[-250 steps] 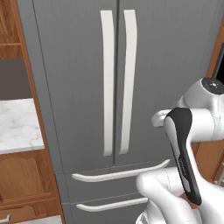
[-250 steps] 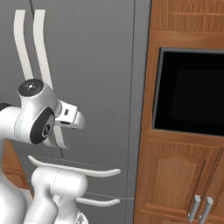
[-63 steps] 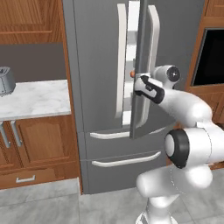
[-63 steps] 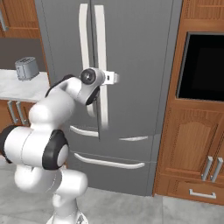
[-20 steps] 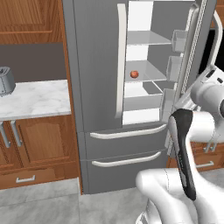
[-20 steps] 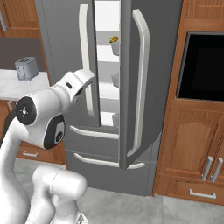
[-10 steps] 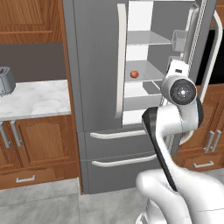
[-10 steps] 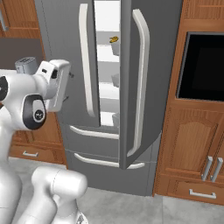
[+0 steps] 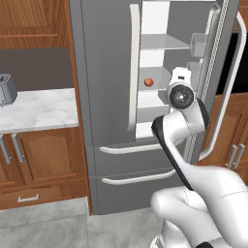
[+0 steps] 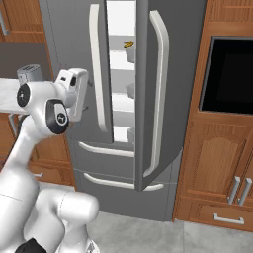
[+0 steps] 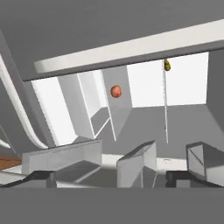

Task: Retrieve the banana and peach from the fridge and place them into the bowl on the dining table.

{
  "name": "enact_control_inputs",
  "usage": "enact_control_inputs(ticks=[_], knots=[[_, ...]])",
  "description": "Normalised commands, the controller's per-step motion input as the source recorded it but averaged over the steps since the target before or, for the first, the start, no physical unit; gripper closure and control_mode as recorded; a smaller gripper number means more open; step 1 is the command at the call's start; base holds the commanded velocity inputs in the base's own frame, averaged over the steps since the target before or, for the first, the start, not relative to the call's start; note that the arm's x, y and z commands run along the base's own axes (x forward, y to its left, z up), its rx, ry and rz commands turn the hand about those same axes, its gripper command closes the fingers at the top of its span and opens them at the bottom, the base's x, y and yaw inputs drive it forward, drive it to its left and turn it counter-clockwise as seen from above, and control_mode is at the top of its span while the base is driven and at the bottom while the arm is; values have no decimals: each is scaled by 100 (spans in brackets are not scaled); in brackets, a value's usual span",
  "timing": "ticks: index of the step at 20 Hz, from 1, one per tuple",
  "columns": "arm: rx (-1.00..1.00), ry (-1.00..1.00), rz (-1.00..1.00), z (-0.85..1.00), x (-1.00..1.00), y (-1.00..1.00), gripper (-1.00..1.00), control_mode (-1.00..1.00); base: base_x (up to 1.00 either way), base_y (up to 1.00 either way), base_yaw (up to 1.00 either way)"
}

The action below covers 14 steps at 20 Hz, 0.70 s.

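Observation:
The grey fridge (image 9: 104,72) stands in front of me with its right door (image 10: 173,74) swung open onto white shelves. The peach (image 9: 148,82), small, round and red-orange, lies on a middle shelf and shows again as the peach (image 11: 116,91) in the hand view. The banana (image 10: 128,44) lies on a higher shelf, a small yellow shape, the banana (image 11: 167,65) in the hand view. My gripper (image 11: 113,178) is open and empty, outside the fridge, facing the shelves, well short of both fruits. The bowl and the dining table are out of view.
A marble counter (image 9: 38,109) with a toaster (image 9: 5,89) sits left of the fridge over wooden cabinets. A black wall oven (image 10: 230,74) is set in wooden cabinets on the right. Grey door bins (image 9: 198,46) line the open door, close beside my arm.
My hand has swung up from low on the right to face the open fridge interior. The door, shut seconds ago, now hangs open; both fruits have stayed put.

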Motion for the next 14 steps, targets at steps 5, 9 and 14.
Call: enact_control_inputs(ticks=[5, 9, 14], knots=[[0, 0, 0, -35, 79, -27, -100, -100, 0, 0, 0], [0, 0, -4, -20, 62, -33, -100, -100, 0, 0, 0], [0, 0, -13, -1, 16, -33, -100, -100, 0, 0, 0]])
